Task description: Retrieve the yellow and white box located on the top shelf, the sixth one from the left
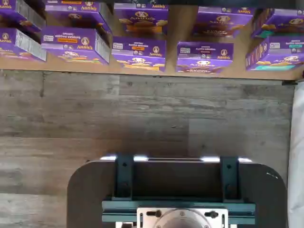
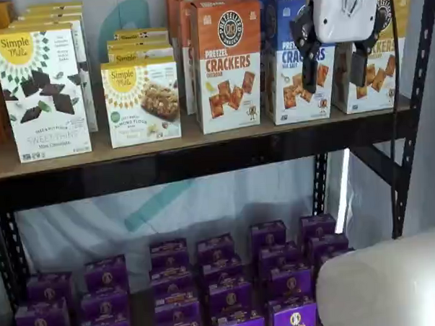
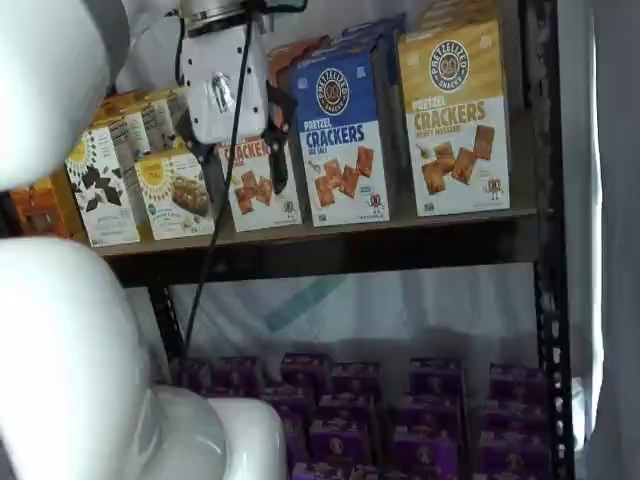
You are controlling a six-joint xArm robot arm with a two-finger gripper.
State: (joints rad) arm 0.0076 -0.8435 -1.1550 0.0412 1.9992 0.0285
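On the top shelf (image 3: 330,240), left to right, stand an orange-topped cracker box (image 2: 227,61), a blue-topped one (image 3: 340,140) and, rightmost, the yellow and white box (image 3: 455,120), apparently untouched. The gripper (image 2: 337,67) hangs in front of the shelf, black fingers apart and empty. The approach, grasp and withdrawal all seem left to do.

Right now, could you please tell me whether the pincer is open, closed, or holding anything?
Pincer: open, a plain gap between its two black fingers, holding nothing; it hangs in front of the cracker boxes on the top shelf.
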